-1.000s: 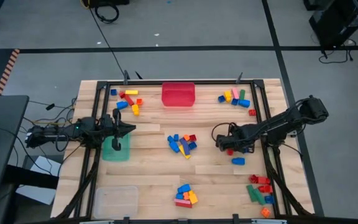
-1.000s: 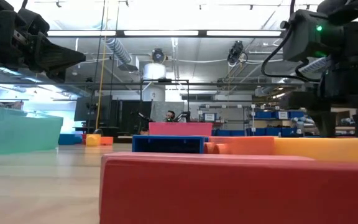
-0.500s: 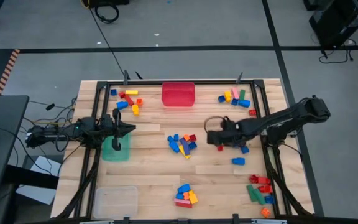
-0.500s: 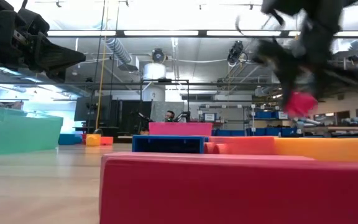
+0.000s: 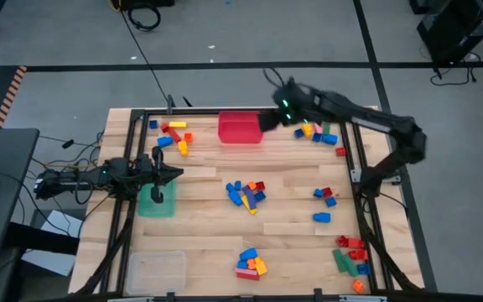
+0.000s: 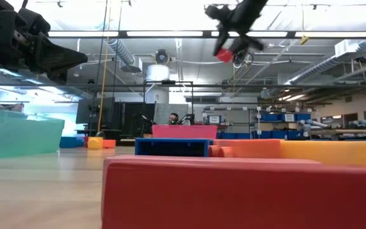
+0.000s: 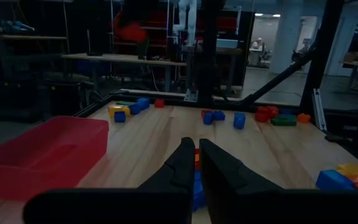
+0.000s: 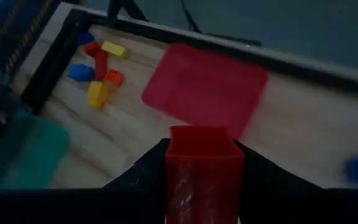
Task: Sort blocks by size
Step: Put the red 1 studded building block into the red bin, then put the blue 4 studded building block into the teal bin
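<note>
Wooden table [image 5: 208,239], right claw [image 5: 268,120] gripping red block [image 8: 204,171], claw tips hidden

The left hand [image 7: 197,163] is pointing across the wooden tabletop [image 7: 148,127], its two dark fingers [image 7: 182,163] pressed together with only a thin slit between them. A red bin [image 7: 39,152] is sitting near them. Blue blocks [image 7: 219,116] are lying farther out, with yellow and blue blocks [image 7: 128,109] near the far edge and red and green blocks [image 7: 277,116] off to the side. More blocks [image 7: 347,177] are lying closer in, at the picture's edge.
</note>
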`<move>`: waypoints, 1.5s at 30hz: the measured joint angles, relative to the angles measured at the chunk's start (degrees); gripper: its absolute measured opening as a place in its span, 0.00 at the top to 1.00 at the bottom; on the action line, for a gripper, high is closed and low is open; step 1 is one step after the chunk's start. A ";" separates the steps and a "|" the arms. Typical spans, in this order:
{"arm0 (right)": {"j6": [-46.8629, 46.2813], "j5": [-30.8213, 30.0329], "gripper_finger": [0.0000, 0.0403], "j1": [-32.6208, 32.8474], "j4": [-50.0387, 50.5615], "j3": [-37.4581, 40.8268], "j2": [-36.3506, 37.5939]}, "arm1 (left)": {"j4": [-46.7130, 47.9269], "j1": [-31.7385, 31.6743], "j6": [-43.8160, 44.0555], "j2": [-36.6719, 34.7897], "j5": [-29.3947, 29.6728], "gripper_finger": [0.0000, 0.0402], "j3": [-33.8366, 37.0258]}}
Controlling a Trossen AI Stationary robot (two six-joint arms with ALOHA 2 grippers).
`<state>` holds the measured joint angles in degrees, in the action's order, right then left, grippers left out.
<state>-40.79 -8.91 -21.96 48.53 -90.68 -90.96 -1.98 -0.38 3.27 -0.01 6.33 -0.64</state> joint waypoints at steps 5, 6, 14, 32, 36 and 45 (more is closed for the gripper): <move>12.49 6.67 0.65 -5.10 0.43 -12.84 -13.89 | -0.43 -0.02 0.00 0.01 -0.22 0.92 0.00; 13.87 7.43 0.65 -5.72 0.39 -14.96 -16.59 | -0.39 0.00 0.00 0.01 -0.22 0.92 0.00; 21.30 11.28 0.65 -8.80 2.33 -22.93 -32.78 | -1.42 0.00 0.00 0.02 -0.31 0.92 0.00; 23.59 12.87 0.54 -10.25 2.42 -22.99 -36.27 | -1.36 -0.02 0.00 0.02 -0.42 0.92 0.00; 23.46 13.03 0.59 -10.29 6.06 -22.99 -31.57 | -1.36 -0.02 0.00 0.01 -0.43 0.92 0.00; 18.56 6.64 0.67 -3.54 9.25 -11.80 -11.79 | -1.41 -0.01 0.00 0.01 -0.42 0.92 0.00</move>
<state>-22.23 -2.27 -25.51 57.78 -102.47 -102.75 -3.38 -0.39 3.27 0.00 5.91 -0.64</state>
